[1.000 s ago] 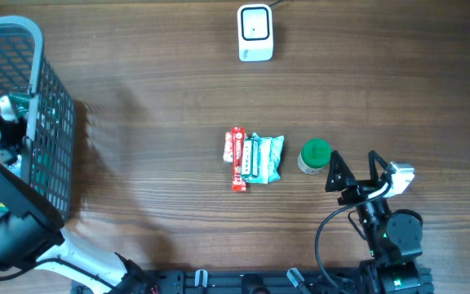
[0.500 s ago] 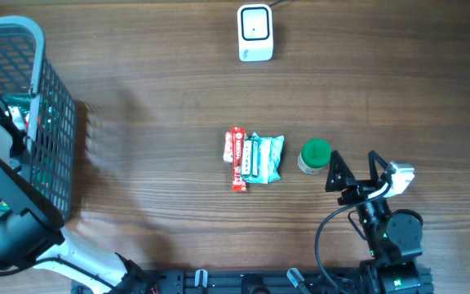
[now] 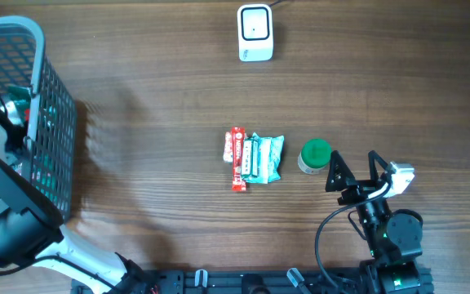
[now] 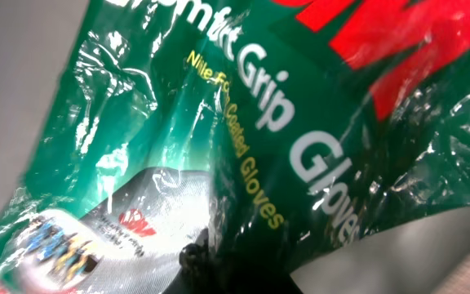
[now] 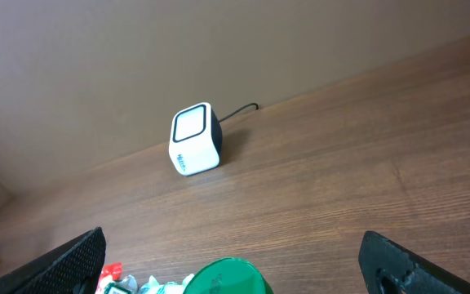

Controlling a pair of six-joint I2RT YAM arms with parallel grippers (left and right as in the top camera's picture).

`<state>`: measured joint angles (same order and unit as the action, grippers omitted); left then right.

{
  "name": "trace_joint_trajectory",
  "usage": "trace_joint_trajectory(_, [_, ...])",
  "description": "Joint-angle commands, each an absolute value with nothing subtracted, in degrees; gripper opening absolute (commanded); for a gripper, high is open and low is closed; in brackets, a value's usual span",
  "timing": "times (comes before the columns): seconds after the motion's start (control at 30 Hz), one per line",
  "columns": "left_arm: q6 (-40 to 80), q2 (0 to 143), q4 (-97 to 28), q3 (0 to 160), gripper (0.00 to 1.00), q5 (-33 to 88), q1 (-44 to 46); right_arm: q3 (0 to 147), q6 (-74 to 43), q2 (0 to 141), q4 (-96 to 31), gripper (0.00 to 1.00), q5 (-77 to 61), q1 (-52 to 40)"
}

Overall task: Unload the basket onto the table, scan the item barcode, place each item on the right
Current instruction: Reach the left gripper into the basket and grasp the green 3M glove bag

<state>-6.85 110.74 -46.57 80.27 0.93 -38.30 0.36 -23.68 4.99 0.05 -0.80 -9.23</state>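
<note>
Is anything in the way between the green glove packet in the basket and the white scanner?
Yes. The basket's mesh wall stands between the glove packet and the scanner, so it would probably have to go up over the rim. Beyond the wall, nothing visible blocks the way.

The glove packet point(image 4: 243, 139) is glossy green plastic (creased, catching glare), printed "Grip Gloves" in white with large red letters above. It lies tilted inside the grey mesh basket point(image 3: 51, 122) at the table's left edge. The scanner point(image 3: 255, 33), a small white block with a dark-framed window, stands far across the table.
</note>
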Motion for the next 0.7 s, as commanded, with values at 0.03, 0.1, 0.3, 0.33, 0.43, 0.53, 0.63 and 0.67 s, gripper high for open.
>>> trace_joint_trajectory(0.03, [0.97, 101.36, -47.66, 91.96, 0.04, -3.44, -38.02, 0.3, -22.65, 5.32, 0.34, 1.0, -0.03, -9.47])
trace_joint_trajectory(0.1, [1.56, 97.67, -46.72, 94.52, 0.04, -3.55, -38.02, 0.3, -22.65, 5.32, 0.34, 1.0, -0.03, -9.47])
trace_joint_trajectory(0.3, [13.87, 84.55, -43.62, 97.91, 0.04, -1.89, -38.02, 0.3, -22.65, 5.32, 0.34, 1.0, -0.03, -9.47])
trace_joint_trajectory(0.33, [16.51, 82.13, -43.53, 97.91, 0.04, 0.95, -38.02, 0.3, -22.65, 5.32, 0.34, 1.0, -0.03, -9.47])
trace_joint_trajectory(0.43, [18.94, 77.38, -43.79, 97.91, 0.04, 12.58, -37.95, 0.3, -22.65, 5.32, 0.34, 1.0, -0.03, -9.47])
trace_joint_trajectory(0.53, [18.96, 73.01, -46.09, 97.89, 0.04, 26.28, -37.78, 0.3, -22.65, 5.32, 0.34, 1.0, -0.03, -9.47])
trace_joint_trajectory(0.63, [18.92, 70.41, -50.09, 97.89, 0.04, 30.04, -35.38, 0.3, -22.65, 5.32, 0.34, 1.0, -0.03, -9.47])
trace_joint_trajectory(0.67, [18.9, 69.84, -52.14, 97.89, 0.04, 30.02, -33.39, 0.3, -22.63, 5.32, 0.34, 1.0, -0.03, -9.47])
